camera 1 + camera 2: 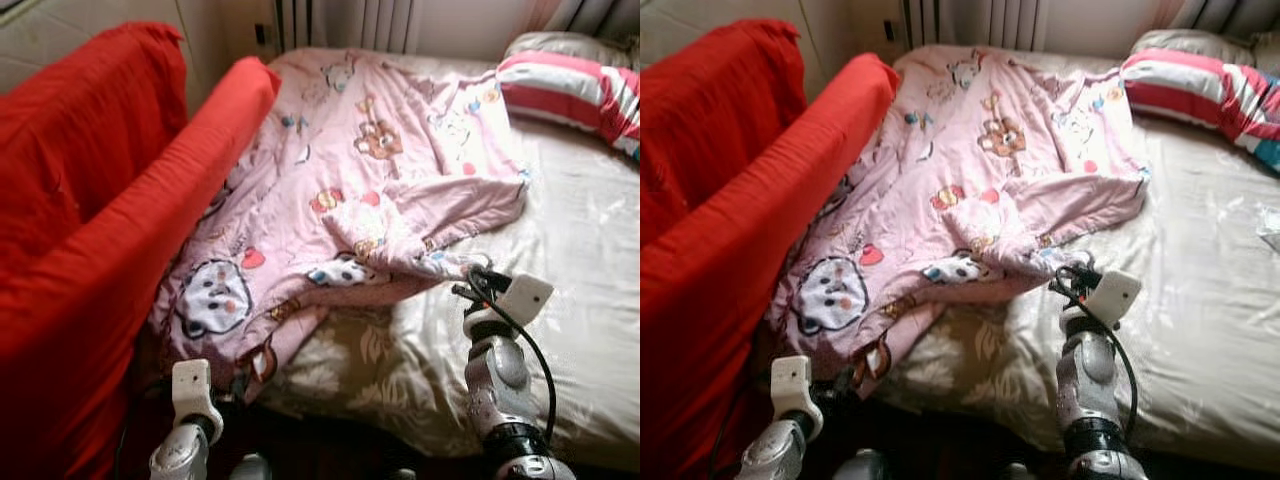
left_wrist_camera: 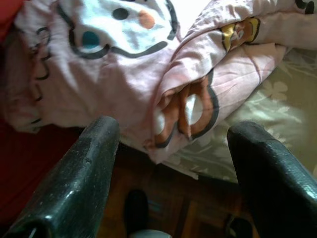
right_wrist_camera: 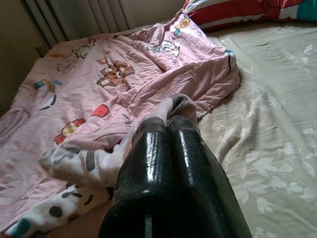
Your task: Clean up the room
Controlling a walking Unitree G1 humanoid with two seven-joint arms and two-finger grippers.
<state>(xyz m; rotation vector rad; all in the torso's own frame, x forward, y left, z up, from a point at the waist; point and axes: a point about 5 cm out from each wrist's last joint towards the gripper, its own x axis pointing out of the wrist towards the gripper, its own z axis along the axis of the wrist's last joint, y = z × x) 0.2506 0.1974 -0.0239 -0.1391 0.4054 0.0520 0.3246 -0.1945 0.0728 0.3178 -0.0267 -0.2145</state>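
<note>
Step in hand: straightening the pink blanket (image 1: 340, 190), bunched on the bed (image 1: 590, 300) toward its left edge. Right gripper (image 3: 171, 116) pinches a fold; left gripper (image 2: 173, 148) gapes, empty, at the blanket's near corner. Next: pull flat.

I'm looking at a bed (image 1: 590, 330) covered in a beige sheet with a pale leaf pattern. A crumpled pink cartoon-print blanket (image 1: 340, 190) lies spread over the bed's left half, one corner hanging off the near edge. Beyond the blanket, at the bed's far right corner, a red-and-white striped pillow (image 1: 570, 90) rests against a beige pillow (image 1: 565, 45).
</note>
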